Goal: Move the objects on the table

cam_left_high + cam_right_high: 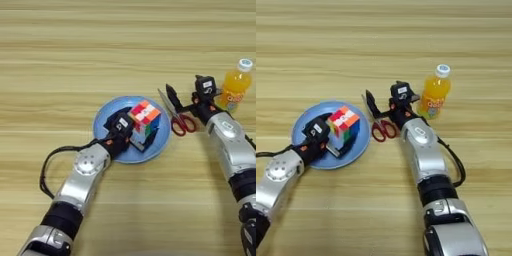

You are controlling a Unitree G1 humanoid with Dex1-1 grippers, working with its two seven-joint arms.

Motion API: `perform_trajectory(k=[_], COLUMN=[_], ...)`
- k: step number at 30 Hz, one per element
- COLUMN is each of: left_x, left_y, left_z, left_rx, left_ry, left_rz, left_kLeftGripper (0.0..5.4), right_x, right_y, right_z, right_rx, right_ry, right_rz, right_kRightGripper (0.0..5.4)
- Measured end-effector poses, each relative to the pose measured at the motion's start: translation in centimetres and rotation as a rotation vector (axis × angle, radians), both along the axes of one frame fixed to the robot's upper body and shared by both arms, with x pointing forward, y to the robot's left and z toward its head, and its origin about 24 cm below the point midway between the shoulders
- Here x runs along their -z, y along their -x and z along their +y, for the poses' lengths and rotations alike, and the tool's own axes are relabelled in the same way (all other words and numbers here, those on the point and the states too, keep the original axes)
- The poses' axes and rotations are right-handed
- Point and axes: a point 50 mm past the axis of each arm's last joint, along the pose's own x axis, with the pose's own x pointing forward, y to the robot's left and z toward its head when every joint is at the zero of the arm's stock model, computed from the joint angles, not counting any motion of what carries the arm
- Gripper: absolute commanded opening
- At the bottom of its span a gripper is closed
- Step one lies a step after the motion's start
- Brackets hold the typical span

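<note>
The multicoloured puzzle cube (146,115) rests on a round blue plate (107,117). My left gripper (138,137) is at the cube's near-left side, open, with one black finger (146,145) lying along the cube's lower edge. The red-handled scissors (182,124) lie just right of the plate, blades pointing away. My right gripper (385,106) hovers open over them, one finger (371,102) by the blades. The orange-drink bottle (234,91) with its white cap stands upright just right of that gripper. The red pen is out of view.
The wooden table (75,50) stretches wide behind and to the left of the plate. A black cable (47,167) loops beside my left forearm. My right forearm (423,155) reaches in from the lower right.
</note>
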Motion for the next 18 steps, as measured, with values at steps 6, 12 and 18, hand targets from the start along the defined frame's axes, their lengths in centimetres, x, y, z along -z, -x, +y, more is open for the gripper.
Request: perform_trajectory(k=[6, 12, 18], left_x=[-0.07, -0.12, -0.17], left_y=[-0.05, -0.02, -0.01], left_z=[-0.12, -0.17, -0.19], left_rx=[0.012, 0.019, 0.021], left_ry=[-0.002, -0.001, 0.001], left_rz=[-0.002, -0.009, -0.014], left_kLeftGripper=[5.4, 5.4, 4.75], right_x=[0.0, 0.0, -0.01], right_y=[0.0, 0.01, 0.01], right_z=[0.08, 0.1, 0.14], right_rx=[0.0, -0.001, -0.002], right_ry=[0.0, 0.0, 0.001], right_rz=[0.0, 0.0, -0.001], right_kRightGripper=[5.37, 5.37, 5.4])
